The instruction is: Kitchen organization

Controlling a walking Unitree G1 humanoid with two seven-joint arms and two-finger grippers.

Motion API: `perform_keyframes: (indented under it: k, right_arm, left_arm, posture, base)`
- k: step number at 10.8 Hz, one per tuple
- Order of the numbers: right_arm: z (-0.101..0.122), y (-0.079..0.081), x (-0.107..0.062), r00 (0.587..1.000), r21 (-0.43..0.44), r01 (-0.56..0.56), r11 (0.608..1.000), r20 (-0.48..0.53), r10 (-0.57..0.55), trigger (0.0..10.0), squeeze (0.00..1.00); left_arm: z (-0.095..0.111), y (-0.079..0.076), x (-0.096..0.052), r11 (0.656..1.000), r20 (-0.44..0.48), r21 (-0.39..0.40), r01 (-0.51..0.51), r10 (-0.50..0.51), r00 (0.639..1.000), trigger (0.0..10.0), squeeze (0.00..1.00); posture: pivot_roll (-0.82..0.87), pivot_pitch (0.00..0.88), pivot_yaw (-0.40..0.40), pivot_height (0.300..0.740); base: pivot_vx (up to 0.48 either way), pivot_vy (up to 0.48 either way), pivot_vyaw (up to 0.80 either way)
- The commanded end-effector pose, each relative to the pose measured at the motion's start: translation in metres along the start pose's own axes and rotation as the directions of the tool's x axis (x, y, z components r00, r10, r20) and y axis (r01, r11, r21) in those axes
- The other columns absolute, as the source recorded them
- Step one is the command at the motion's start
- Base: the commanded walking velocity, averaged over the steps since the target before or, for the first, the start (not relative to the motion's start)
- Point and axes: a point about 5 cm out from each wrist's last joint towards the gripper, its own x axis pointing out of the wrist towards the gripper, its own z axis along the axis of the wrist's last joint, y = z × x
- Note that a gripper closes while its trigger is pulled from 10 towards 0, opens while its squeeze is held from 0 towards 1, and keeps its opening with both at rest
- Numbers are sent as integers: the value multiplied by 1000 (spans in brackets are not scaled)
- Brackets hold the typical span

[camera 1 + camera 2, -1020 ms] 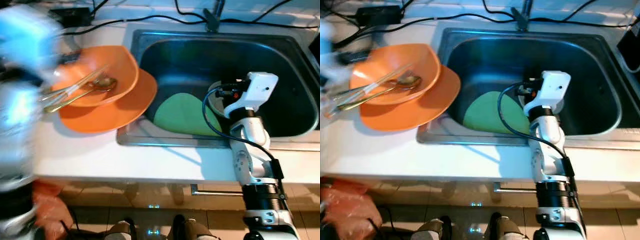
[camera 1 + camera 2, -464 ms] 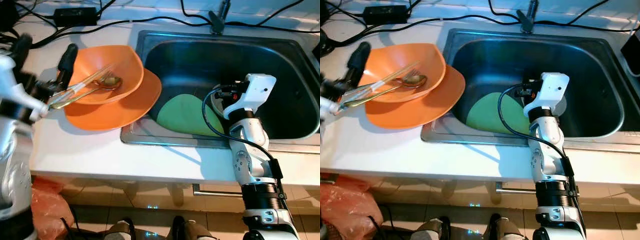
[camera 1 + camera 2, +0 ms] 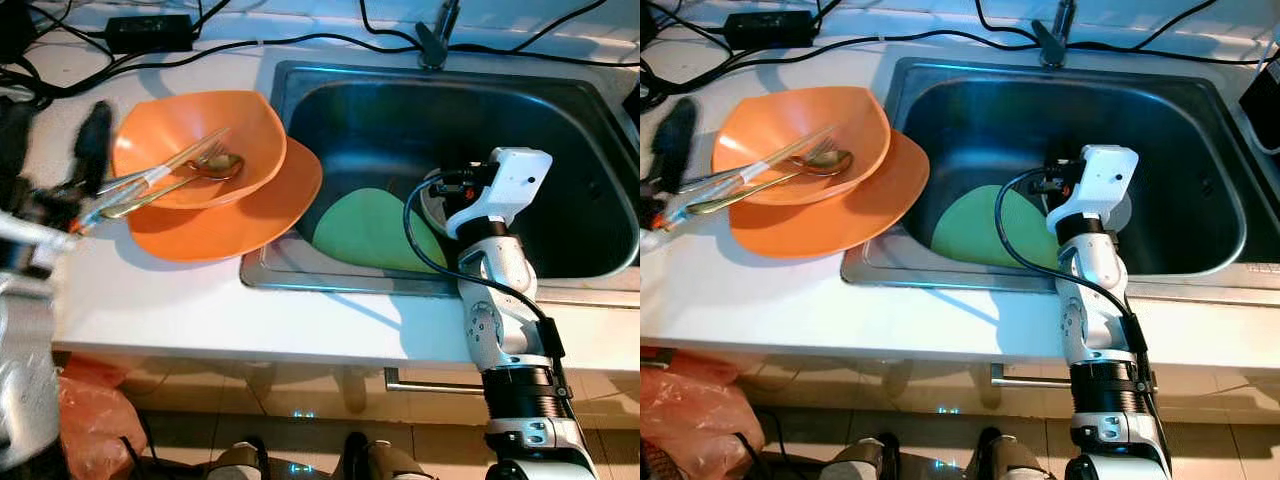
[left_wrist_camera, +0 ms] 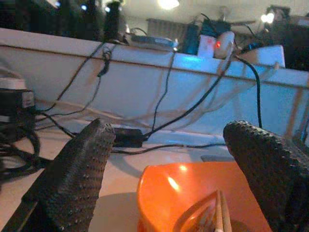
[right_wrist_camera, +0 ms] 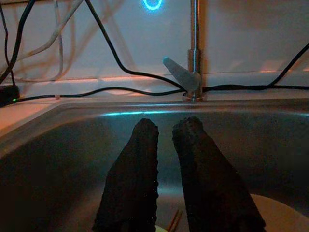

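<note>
We are taking the stainless steel sink (image 3: 600,150) as the reference. Left of it on the white countertop (image 3: 170,300), an orange bowl (image 3: 190,140) is sitting in an orange plate (image 3: 240,215), holding a metal spoon (image 3: 205,168) and chopsticks (image 3: 170,168). Our left gripper (image 4: 169,174) is spreading its fingers wide just left of the bowl, gripping nothing. Inside the sink, a green plate (image 3: 365,228) is leaning on the front wall. Our right gripper (image 5: 164,159) is reaching into the sink toward the faucet (image 5: 193,72), fingers nearly together and empty.
</note>
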Motion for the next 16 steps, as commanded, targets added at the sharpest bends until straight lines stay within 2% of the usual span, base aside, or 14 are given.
perform_keyframes:
  k: [1,2,3,6,8,10,12,14,15,16]
  right_arm:
    - [-16,-2,-8,998,28,17,999,-56,-15,10000,0]
    - [-17,-2,-8,998,29,14,999,-57,-13,10000,0]
    - [-17,-1,-8,998,31,9,999,-58,-7,10000,0]
    - [-16,-2,-8,999,30,11,999,-52,-9,10000,0]
    - [-16,-1,-7,999,36,8,999,-48,-6,10000,0]
    - [-16,0,-7,999,37,5,999,-46,-3,10000,0]
    - [-14,-1,-5,999,35,7,999,-40,-5,10000,0]
    - [-13,0,-5,999,35,7,999,-32,-6,10000,0]
    - [-13,0,-5,1000,36,9,999,-30,-8,10000,0]
    - [-13,0,-5,1000,38,13,999,-27,-12,10000,0]
  left_arm:
    - [7,-1,-4,1000,23,-6,-11,11,1000,10000,0]
    - [3,0,-11,999,2,-30,-32,32,999,10000,0]
    - [-10,-4,-23,996,-57,-62,-56,53,997,10000,0]
    - [-20,-6,-36,992,-101,-101,-71,61,993,10000,0]
    - [-21,-9,-37,992,-100,-104,-68,58,993,10000,0]
    - [-20,-12,-28,996,-88,-79,-43,36,995,10000,0]
    - [4,-22,3,997,32,74,-25,22,999,10000,0]
    - [16,-34,19,996,100,90,25,-34,994,10000,0]
    - [7,-37,21,997,83,70,33,-39,996,10000,0]
    - [-15,-44,22,994,19,81,69,-71,997,10000,0]
  posture:
    - [118,224,-19,740]
    - [122,226,-20,740]
    - [119,226,-23,740]
    - [113,225,-24,740]
    - [117,220,-28,740]
    - [117,220,-28,740]
    - [109,215,-29,740]
    - [103,206,-22,740]
    - [101,200,-17,740]
    - [98,193,-15,740]
  base:
    - [0,0,0]
    - [0,0,0]
    - [0,0,0]
    - [0,0,0]
    - [0,0,0]
    - [0,0,0]
    - [0,0,0]
    - [0,0,0]
    - [0,0,0]
    - [0,0,0]
